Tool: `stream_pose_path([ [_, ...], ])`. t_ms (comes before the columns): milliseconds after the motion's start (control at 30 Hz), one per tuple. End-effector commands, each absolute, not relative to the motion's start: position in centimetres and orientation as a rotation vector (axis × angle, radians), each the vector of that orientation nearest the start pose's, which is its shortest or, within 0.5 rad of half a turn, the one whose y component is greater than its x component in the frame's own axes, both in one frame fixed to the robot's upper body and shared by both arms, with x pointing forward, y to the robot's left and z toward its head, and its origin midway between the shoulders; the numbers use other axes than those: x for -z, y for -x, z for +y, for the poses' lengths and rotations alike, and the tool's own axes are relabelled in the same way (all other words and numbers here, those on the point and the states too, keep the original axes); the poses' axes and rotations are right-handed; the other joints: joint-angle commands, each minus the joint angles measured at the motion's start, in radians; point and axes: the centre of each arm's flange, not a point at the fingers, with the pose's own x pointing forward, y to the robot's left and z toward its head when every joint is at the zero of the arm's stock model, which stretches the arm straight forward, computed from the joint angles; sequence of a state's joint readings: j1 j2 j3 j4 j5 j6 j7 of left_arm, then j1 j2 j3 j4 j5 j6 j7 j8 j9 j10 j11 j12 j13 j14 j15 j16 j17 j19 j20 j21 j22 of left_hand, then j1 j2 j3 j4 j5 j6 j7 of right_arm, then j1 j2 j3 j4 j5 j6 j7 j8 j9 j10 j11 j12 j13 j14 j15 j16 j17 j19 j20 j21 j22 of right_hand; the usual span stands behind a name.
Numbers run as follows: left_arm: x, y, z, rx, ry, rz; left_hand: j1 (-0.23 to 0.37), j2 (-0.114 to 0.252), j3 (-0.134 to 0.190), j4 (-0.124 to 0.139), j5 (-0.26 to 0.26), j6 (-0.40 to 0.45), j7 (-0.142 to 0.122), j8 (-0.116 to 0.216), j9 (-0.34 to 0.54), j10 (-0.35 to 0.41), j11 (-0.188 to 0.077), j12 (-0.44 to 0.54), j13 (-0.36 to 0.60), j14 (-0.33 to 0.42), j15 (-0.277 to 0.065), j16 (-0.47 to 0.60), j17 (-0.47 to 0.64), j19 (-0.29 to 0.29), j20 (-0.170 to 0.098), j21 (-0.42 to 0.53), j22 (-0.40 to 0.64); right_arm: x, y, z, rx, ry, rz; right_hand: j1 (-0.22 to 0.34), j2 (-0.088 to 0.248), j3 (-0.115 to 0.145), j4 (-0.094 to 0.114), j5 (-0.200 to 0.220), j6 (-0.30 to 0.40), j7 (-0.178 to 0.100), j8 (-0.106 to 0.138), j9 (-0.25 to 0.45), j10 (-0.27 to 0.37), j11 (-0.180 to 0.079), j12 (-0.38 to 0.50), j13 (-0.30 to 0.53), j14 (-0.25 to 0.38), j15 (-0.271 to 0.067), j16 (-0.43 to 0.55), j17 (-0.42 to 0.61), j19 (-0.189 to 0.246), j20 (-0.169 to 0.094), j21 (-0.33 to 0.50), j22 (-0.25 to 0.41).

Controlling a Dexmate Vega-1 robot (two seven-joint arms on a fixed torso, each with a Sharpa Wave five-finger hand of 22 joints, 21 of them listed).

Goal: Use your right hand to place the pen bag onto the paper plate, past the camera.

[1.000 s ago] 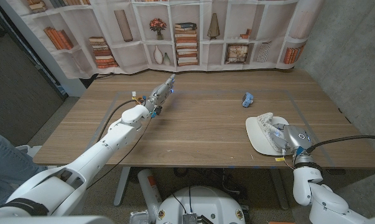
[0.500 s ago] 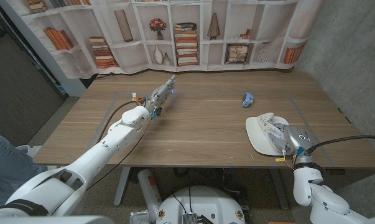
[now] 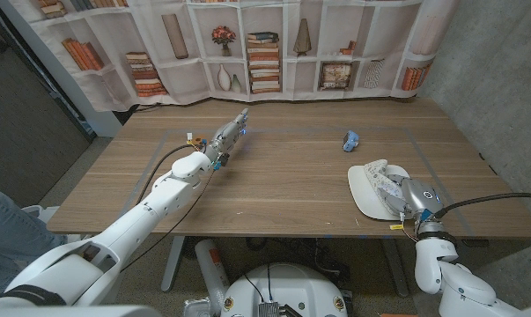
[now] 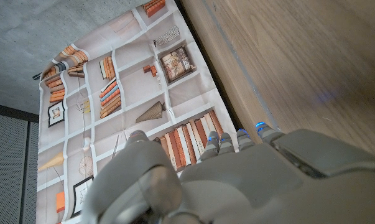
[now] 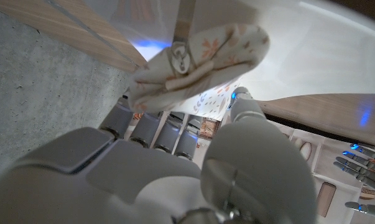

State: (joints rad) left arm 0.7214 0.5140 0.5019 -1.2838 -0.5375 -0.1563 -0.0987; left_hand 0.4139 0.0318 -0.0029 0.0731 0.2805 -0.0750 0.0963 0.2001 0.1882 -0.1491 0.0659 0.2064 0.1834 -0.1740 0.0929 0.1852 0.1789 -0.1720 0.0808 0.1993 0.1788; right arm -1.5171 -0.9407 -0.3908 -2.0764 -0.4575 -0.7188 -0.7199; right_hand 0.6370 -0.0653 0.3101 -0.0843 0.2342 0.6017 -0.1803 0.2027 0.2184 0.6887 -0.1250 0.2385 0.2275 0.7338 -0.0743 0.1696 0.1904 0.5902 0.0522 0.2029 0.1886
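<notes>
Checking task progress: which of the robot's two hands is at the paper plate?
The right hand, at the white paper plate near the table's right edge, holding the floral pen bag. The left hand reaches over bare wood far away.

Even, soft indoor light covers the desk [image 3: 291,176] with faint shadows. Both wrist views blur their near hands, and the paper plate [image 5: 336,43] glares white, overexposed.

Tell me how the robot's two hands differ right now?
The right hand is over the paper plate at the table's near right edge, with the pen bag at its fingers. The left hand reaches far across the table, fingers straight, holding nothing. Both look grey and metallic.
</notes>
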Motion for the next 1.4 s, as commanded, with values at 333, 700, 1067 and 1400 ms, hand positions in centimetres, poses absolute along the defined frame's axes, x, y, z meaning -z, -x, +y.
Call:
stream_pose_path([
  [333, 1.9, -67.1, 23.7, 0.354, -0.163, -0.494, 0.011, 0.000, -0.008, 0.000, -0.004, 0.000, -0.003, 0.000, 0.004, -0.008, 0.002, -0.003, 0.005, -0.022, 0.010, 0.004, 0.005, -0.053, 0.007, 0.003, 0.005, 16.3, -46.4, -32.9, 0.596, 1.319, -0.373, -0.025, -0.003, -0.013, 0.005, 0.011, -0.044, -0.003, -0.012, 0.000, -0.053, 0.011, -0.022, -0.005, -0.058, 0.019, 0.000, -0.001, -0.007, 0.014, 0.002, 0.004],
  [700, 1.9, -67.3, 23.8, 0.355, -0.161, -0.496, 0.012, 0.001, -0.011, 0.000, -0.005, 0.000, -0.004, 0.000, 0.004, -0.008, 0.002, -0.003, 0.005, -0.022, 0.010, 0.003, 0.005, -0.053, 0.009, 0.003, 0.005, 16.1, -46.4, -33.0, 0.603, 1.315, -0.362, -0.050, -0.018, -0.028, 0.010, 0.025, -0.171, 0.019, -0.031, -0.004, -0.146, 0.047, -0.043, -0.014, -0.130, 0.056, 0.003, -0.004, -0.027, 0.031, -0.001, 0.006],
  [1067, 1.8, -67.3, 24.2, 0.350, -0.160, -0.500, 0.013, 0.002, -0.013, 0.001, -0.006, 0.000, -0.006, 0.000, 0.004, -0.008, 0.000, -0.003, 0.005, -0.021, 0.011, 0.004, 0.005, -0.053, 0.009, 0.003, 0.005, 15.3, -46.4, -32.8, 0.615, 1.316, -0.383, -0.059, -0.022, -0.033, 0.012, 0.031, -0.198, 0.023, -0.027, -0.006, -0.177, 0.056, -0.046, -0.017, -0.164, 0.067, 0.001, -0.004, -0.041, 0.036, -0.004, 0.006],
  [1400, 1.8, -67.4, 24.2, 0.353, -0.157, -0.500, 0.014, 0.003, -0.014, 0.001, -0.006, 0.000, -0.007, 0.000, 0.004, -0.008, 0.001, -0.003, 0.005, -0.021, 0.011, 0.004, 0.005, -0.053, 0.009, 0.003, 0.005, 14.4, -46.0, -32.5, 0.628, 1.318, -0.424, -0.064, -0.023, -0.036, 0.014, 0.034, -0.188, 0.022, -0.017, -0.006, -0.178, 0.055, -0.042, -0.018, -0.171, 0.073, 0.003, -0.004, -0.044, 0.033, -0.004, 0.006],
])
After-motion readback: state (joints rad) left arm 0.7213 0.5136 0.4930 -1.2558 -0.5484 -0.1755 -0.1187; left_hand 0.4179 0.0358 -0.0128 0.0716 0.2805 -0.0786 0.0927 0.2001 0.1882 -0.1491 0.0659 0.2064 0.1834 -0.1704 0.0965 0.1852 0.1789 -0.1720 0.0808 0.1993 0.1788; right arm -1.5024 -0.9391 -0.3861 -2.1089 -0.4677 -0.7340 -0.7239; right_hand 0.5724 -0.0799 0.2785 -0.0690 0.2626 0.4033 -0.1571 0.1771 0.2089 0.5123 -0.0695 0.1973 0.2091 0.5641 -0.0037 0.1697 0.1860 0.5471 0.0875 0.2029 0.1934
